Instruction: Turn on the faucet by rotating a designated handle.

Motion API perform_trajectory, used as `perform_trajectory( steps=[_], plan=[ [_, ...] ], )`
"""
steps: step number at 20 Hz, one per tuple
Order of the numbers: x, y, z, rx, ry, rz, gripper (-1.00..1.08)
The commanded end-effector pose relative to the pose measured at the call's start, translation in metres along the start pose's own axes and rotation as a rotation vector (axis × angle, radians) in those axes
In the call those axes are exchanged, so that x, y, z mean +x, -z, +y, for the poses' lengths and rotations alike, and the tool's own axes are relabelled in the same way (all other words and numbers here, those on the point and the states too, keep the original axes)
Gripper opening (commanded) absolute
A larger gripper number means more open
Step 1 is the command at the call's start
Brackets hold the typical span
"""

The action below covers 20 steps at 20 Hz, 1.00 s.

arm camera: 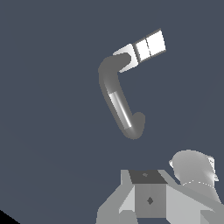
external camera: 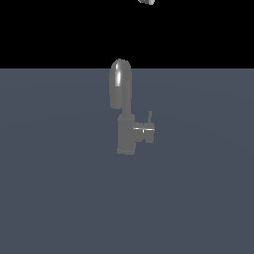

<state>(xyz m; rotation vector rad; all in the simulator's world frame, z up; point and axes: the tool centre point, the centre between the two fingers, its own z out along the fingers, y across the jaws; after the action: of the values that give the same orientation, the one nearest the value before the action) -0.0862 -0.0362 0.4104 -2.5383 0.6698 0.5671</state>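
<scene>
The grey faucet [external camera: 125,133] stands upright on the flat grey floor, its arched spout [external camera: 120,84] rising above the body. The handle [external camera: 149,123] is a thin short rod standing up from a stubby side knob on the exterior view's right of the body. In the wrist view the faucet [arm camera: 119,103] shows from above, with the bright side knob and handle [arm camera: 149,44] at the far end. Only a pale sliver of my gripper [external camera: 147,2] shows at the exterior view's upper edge, high above the faucet. Grey parts of the hand [arm camera: 148,197] show in the wrist view; fingertips are not distinguishable.
The grey floor [external camera: 59,188] stretches around the faucet in every direction. A black background lies behind it.
</scene>
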Motion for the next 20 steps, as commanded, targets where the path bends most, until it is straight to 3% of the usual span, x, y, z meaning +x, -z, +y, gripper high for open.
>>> perform_trajectory(
  steps=[1,20],
  plan=[
    [0.017,-0.003,0.001,0.047,-0.045,-0.04,-1.0],
    [0.148,-0.057,0.027,0.447,-0.432,-0.39,-1.0]
  ],
)
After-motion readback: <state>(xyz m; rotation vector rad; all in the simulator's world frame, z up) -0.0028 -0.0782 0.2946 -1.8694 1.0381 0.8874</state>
